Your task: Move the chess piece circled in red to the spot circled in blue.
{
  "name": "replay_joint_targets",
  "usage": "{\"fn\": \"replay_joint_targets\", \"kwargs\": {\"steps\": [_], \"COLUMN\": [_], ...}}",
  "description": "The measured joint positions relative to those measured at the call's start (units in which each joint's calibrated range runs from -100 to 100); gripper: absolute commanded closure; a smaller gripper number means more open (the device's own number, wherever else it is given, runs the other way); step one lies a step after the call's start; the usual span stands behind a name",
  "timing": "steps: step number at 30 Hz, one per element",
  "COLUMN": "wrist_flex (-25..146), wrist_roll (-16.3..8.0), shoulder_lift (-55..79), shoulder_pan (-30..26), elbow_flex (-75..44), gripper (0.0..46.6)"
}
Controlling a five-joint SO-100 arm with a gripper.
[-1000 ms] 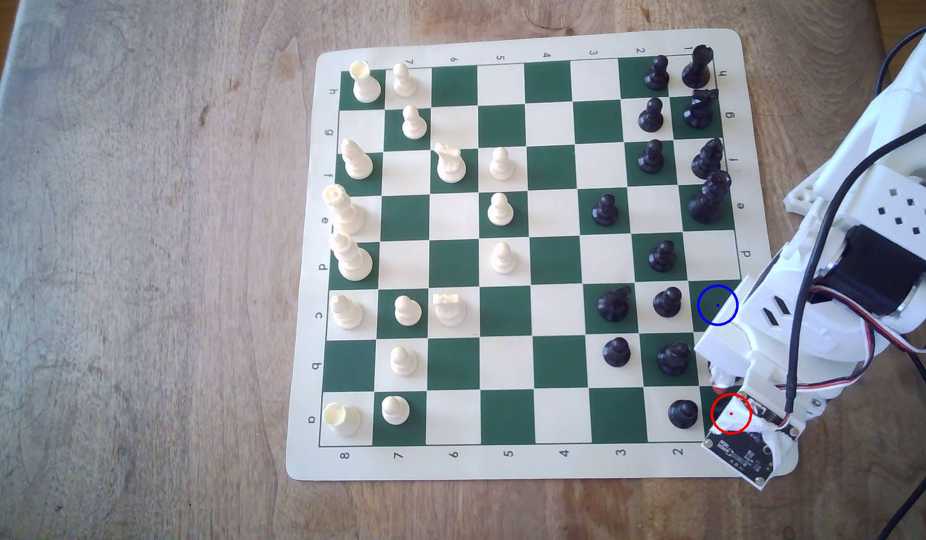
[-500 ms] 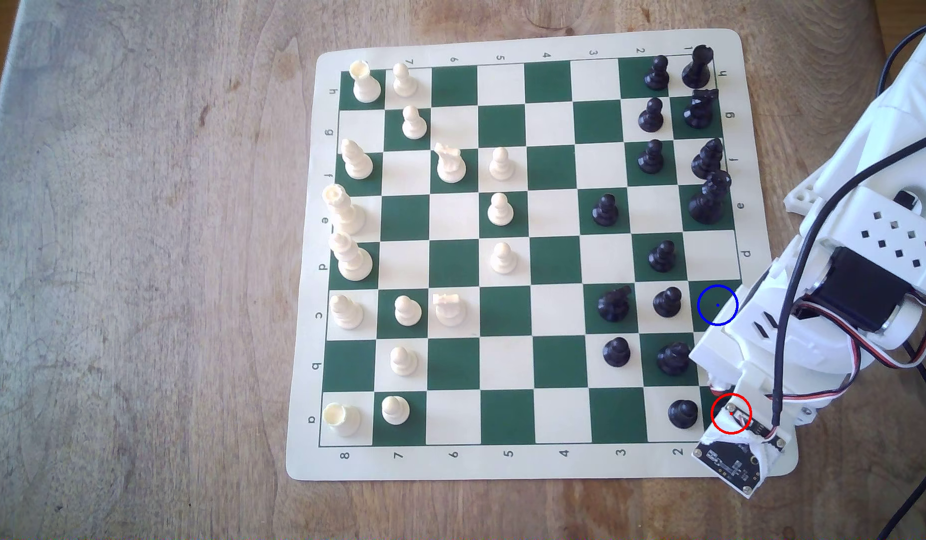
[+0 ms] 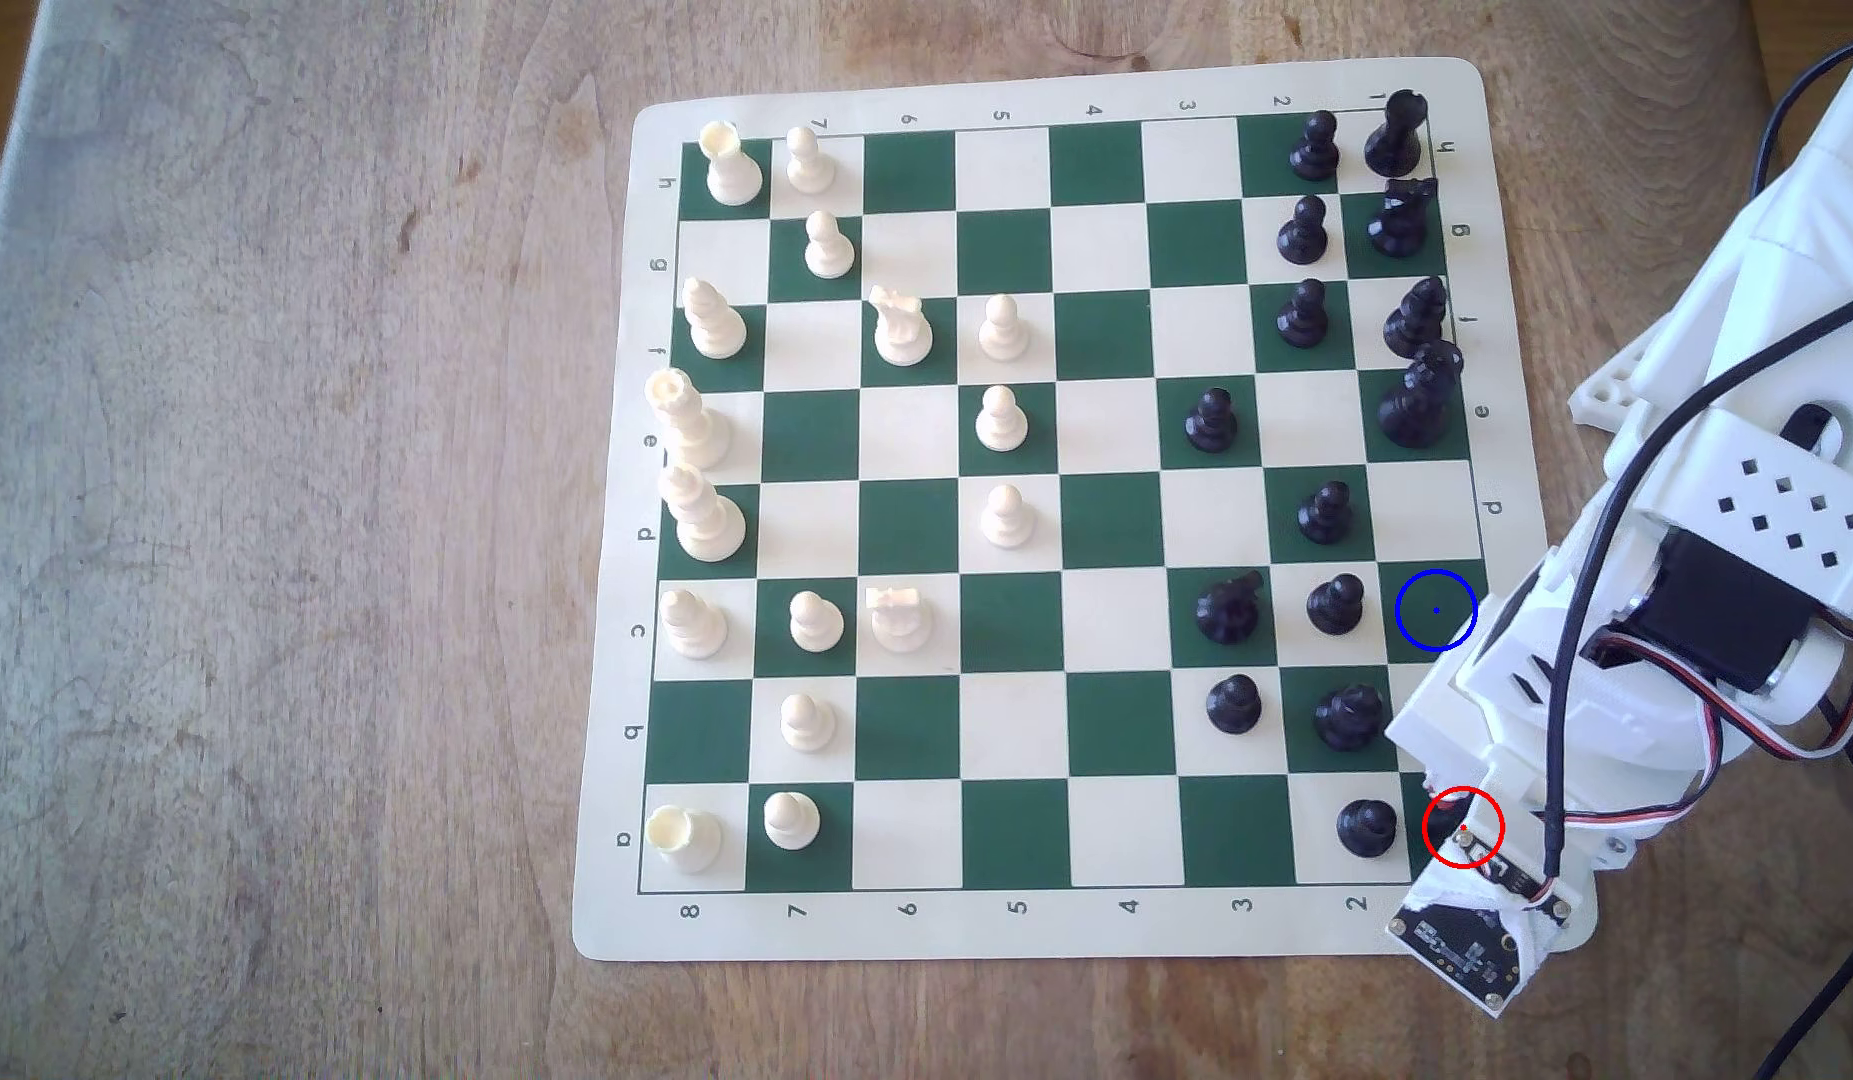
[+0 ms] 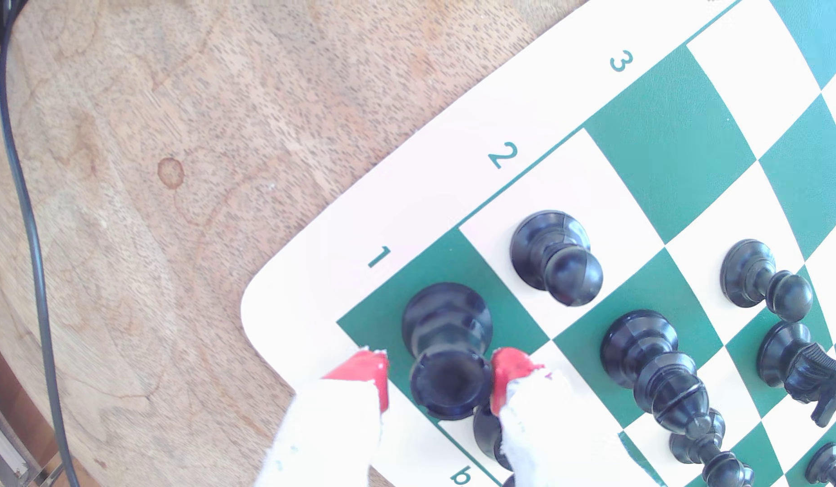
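Wrist view: the gripper [image 4: 439, 374] is straddling the chess piece circled in red [image 4: 446, 349], a black rook standing on the green corner square beside the printed "1". The red-tipped fingers [image 4: 366, 370] are sitting level with the rook's crown, one on each side, so that closing will clamp the upper part of the piece. The far tip appears to be touching the crown; a thin gap is showing at the near tip, so the jaws are reading as parted and not yet clenched, though the angle makes this uncertain.

The rook is glossy moulded plastic, with a broad round base, a waisted stem and a hollow, notched top. The finger pads look like smooth red rubber above white cloth wrapping, presumably for friction. The board [image 4: 313, 262] is a thin flexible mat with a rounded corner, lying flat on grained wood.

In the exterior view, the arm is covering most of the red-ringed square, and the spot circled in blue [image 3: 1435, 611] is lying vacant two squares along the same edge rank.
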Motion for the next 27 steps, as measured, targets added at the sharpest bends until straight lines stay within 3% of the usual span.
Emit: {"fn": "replay_joint_targets", "kwargs": {"steps": [6,13,27], "wrist_flex": [-0.24,-0.24,8.69], "wrist_roll": [-0.05,-0.1,-0.54], "shoulder_lift": [0.84,1.26,0.59], "shoulder_pan": [0.0,0.0,0.0], "elbow_flex": [0.0,-0.09,-7.86], "gripper": [36.4,43.3,45.1]}}
